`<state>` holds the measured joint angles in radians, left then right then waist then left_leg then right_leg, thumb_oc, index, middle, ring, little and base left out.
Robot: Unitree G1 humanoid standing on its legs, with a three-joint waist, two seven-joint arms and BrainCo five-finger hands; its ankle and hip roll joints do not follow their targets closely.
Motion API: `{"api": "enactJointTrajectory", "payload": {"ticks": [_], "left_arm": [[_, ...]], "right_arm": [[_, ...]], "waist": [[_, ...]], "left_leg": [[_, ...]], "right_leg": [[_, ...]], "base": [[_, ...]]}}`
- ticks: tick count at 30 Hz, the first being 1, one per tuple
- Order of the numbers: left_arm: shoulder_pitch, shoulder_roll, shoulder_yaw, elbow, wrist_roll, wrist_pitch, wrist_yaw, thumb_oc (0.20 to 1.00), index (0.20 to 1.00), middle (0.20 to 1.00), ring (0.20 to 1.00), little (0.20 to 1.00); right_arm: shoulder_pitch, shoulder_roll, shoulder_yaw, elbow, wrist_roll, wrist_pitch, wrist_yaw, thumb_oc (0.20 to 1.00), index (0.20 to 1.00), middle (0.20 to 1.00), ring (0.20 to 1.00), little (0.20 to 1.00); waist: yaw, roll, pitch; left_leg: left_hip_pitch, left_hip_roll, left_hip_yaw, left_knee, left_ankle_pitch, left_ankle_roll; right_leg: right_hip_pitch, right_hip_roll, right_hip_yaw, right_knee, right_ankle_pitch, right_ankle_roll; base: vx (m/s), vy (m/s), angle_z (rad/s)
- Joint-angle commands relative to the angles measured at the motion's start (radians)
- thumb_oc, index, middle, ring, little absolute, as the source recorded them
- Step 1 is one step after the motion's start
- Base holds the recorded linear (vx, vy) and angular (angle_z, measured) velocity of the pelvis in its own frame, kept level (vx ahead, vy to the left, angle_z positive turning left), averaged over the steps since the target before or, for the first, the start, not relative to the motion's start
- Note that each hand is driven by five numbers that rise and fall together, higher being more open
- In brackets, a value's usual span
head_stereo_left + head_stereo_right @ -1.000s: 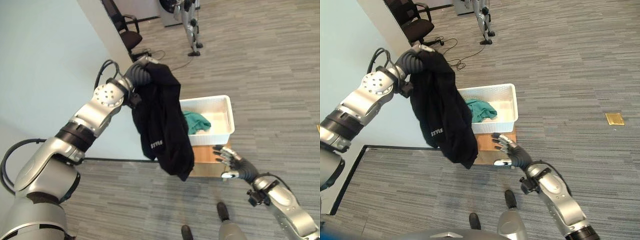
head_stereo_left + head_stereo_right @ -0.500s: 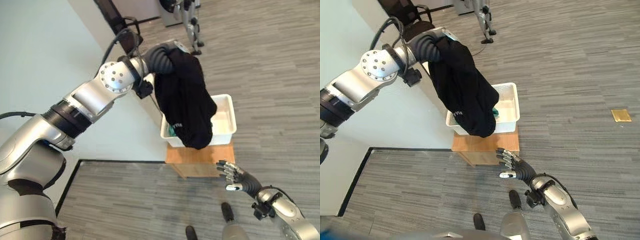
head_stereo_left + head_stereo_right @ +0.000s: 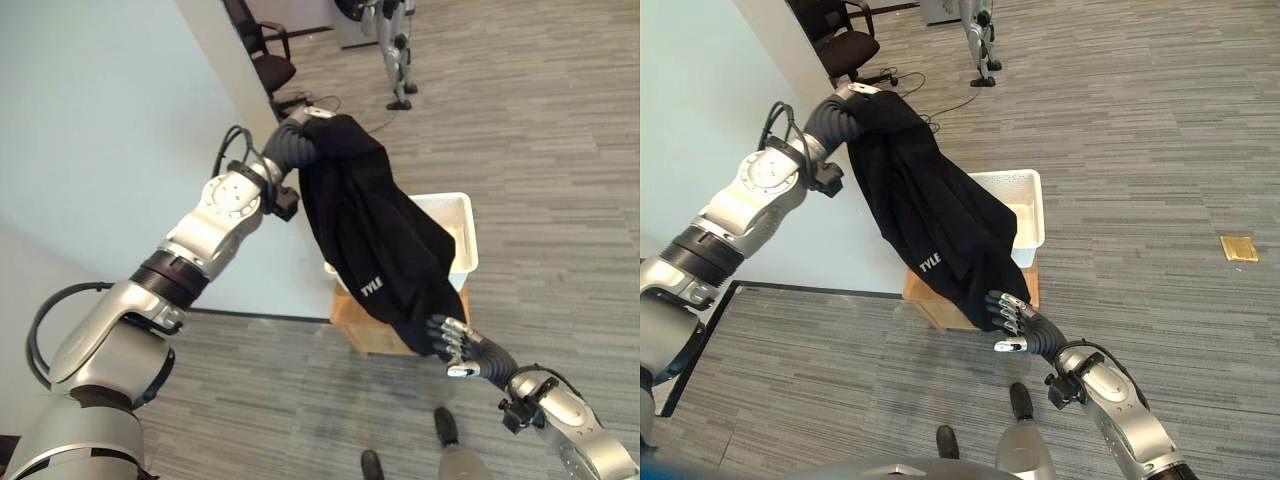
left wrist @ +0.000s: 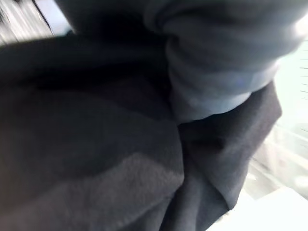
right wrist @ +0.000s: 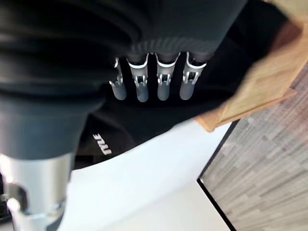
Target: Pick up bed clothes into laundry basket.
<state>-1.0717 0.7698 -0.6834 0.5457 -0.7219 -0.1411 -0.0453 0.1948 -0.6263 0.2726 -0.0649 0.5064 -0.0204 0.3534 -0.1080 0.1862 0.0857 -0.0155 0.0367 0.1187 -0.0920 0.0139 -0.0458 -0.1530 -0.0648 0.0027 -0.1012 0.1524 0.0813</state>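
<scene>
A black garment [image 3: 375, 235] with white lettering hangs from my raised left hand [image 3: 292, 147], whose dark cover disappears into the cloth at the top. The garment slants down in front of the white laundry basket [image 3: 463, 220], which stands on a low wooden stand [image 3: 362, 328]. My right hand [image 3: 462, 347] is low at the garment's bottom edge, open, with straight fingers [image 5: 163, 81] against the black cloth [image 5: 144, 118]. The garment [image 4: 96, 144] lies close around the left wrist. It hides most of the inside of the basket.
A pale wall [image 3: 100, 150] runs along the left, with a black-edged pale surface below it. A black office chair [image 3: 268, 66] and another robot's legs [image 3: 397, 62] stand at the back. A brass floor plate [image 3: 1238, 247] lies on the carpet at the right.
The left arm has turned and swung the garment, which now stretches down to the right hand. The right hand, apart from the cloth before, touches its bottom edge. The camera has shifted.
</scene>
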Motion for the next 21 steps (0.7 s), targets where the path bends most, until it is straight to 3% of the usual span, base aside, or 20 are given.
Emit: {"api": "enactJointTrajectory", "payload": {"ticks": [1, 5, 13, 21], "left_arm": [[-0.202, 0.052, 0.050, 0.084, 0.036, -0.038, 0.072, 0.200, 0.200, 0.200, 0.200, 0.200], [-0.382, 0.008, 0.031, 0.227, 0.024, -0.031, 0.130, 0.200, 0.200, 0.200, 0.200, 0.200], [-0.494, -0.009, -0.003, 0.319, 0.056, -0.018, 0.144, 0.200, 0.200, 0.200, 0.200, 0.200], [-0.572, 0.011, -0.002, 0.447, 0.046, -0.004, 0.149, 0.200, 0.200, 0.200, 0.200, 0.200]], "right_arm": [[0.024, 0.020, 0.011, -0.056, -0.036, -0.024, 0.006, 1.000, 1.000, 1.000, 1.000, 1.000], [0.001, 0.016, 0.030, -0.041, -0.057, -0.003, 0.002, 1.000, 1.000, 1.000, 1.000, 1.000], [0.000, 0.006, 0.026, -0.051, -0.072, 0.016, 0.013, 1.000, 1.000, 1.000, 1.000, 1.000], [0.009, -0.020, 0.023, -0.063, -0.082, 0.032, 0.017, 1.000, 1.000, 1.000, 1.000, 1.000]], "waist": [[0.032, -0.064, -0.041], [0.040, -0.061, -0.047], [0.042, -0.052, -0.046], [0.028, -0.004, -0.032]], "left_leg": [[-0.013, -0.006, -0.111, 0.005, 0.041, -0.037], [-0.016, -0.009, -0.122, 0.005, 0.042, -0.036], [-0.016, -0.010, -0.120, 0.005, 0.041, -0.034], [-0.022, -0.016, -0.118, 0.005, 0.043, -0.034]], "right_leg": [[0.115, -0.050, -0.060, 0.014, -0.095, 0.080], [0.117, -0.053, -0.066, 0.014, -0.097, 0.081], [0.114, -0.053, -0.061, 0.014, -0.093, 0.079], [0.100, -0.057, -0.047, 0.014, -0.094, 0.079]], "base": [[0.00, 0.011, 0.12], [0.00, 0.005, 0.17], [0.00, 0.001, 0.01], [0.00, 0.007, -0.03]]}}
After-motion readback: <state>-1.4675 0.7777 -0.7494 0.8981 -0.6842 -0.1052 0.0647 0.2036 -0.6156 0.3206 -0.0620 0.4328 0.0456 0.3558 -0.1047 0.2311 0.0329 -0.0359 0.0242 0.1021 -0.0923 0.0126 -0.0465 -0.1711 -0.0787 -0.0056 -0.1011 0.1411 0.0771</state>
